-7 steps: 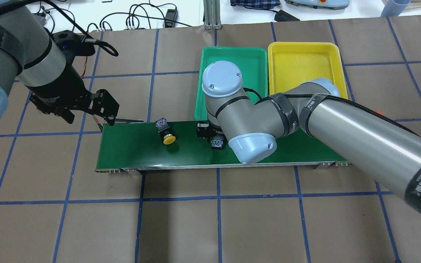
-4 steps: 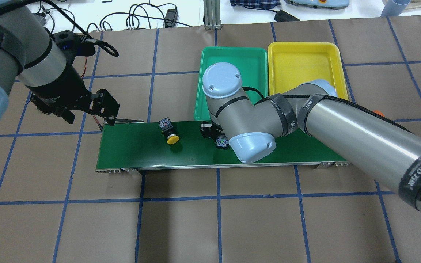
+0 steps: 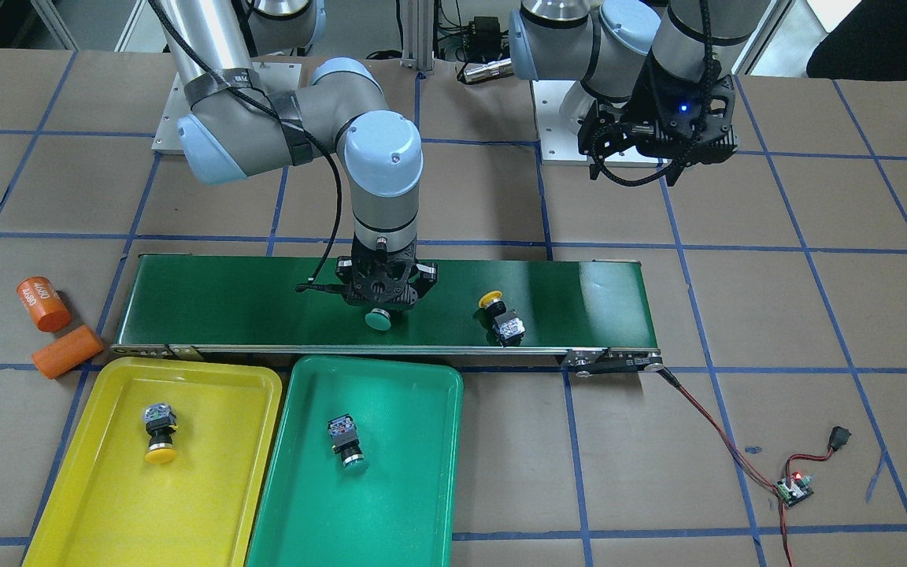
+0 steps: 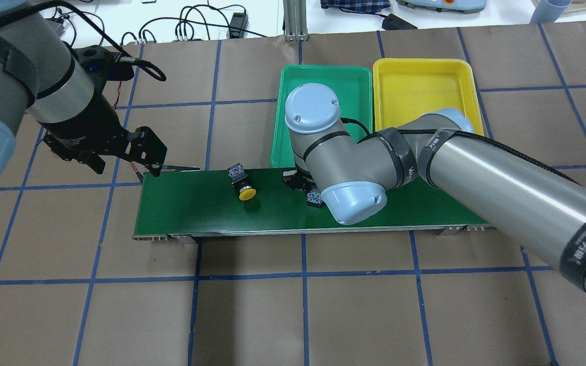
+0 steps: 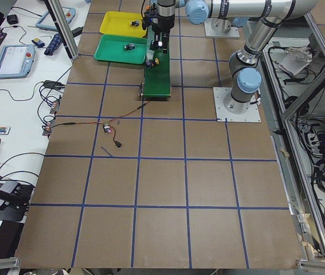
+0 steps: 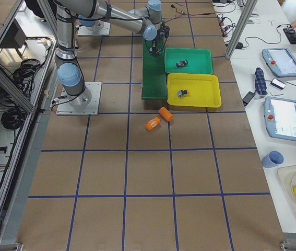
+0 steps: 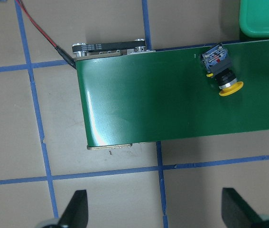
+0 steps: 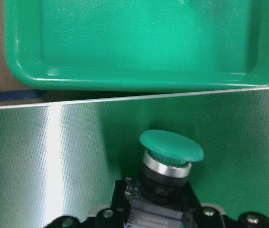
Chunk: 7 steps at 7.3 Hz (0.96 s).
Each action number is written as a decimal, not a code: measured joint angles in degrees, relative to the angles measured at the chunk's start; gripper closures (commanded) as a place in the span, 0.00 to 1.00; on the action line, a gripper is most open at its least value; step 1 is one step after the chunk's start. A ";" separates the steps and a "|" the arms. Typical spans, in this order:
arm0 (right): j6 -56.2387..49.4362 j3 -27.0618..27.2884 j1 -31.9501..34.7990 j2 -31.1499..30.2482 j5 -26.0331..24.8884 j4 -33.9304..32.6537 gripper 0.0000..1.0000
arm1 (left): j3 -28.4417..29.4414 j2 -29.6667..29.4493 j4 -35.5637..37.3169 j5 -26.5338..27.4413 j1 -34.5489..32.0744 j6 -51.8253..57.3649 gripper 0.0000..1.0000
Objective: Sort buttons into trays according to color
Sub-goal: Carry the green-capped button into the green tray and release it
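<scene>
In the two trays beside the belt point(image 3: 225, 299), half of the sorting looked done: a sorted yellow button point(image 3: 161, 435) lay in the yellow tray point(image 3: 209, 480) and a sorted green button point(image 3: 346, 442) lay in the green tray point(image 3: 410, 496), each in the tray of its own colour.

Two buttons were left on the belt. The second green button point(image 3: 379, 319) lay near the belt's middle with its cap pointing toward the green tray. The right gripper point(image 3: 380, 305) was down over it and appeared to be clamped on its black body, though the fingertips themselves were hidden in the wrist view. By my judgement this was the pick-up step, with the carry to the green tray yet to come.

The second yellow button point(image 3: 501, 315) lay untouched on its side further along the belt, toward the left arm's end. The left gripper point(image 7: 154, 211) hung above the table off that end, its fingers wide apart and holding nothing.

Counted, there were four buttons, two yellow and two green. There were two trays, one belt, and two orange cylinders point(image 3: 44, 303) lying on the table near the yellow tray.
</scene>
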 measured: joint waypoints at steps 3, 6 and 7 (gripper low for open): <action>-6.32 -2.25 -3.47 -1.99 -0.38 3.15 1.00 | -0.09 -0.05 0.02 0.08 0.03 0.00 0.00; -15.72 -4.26 -9.81 -2.06 -0.27 4.47 1.00 | -0.15 0.00 0.08 0.01 0.03 0.00 0.00; -18.93 -5.09 -11.70 -1.51 -0.40 4.40 1.00 | -0.15 0.00 0.08 0.00 0.03 0.00 0.00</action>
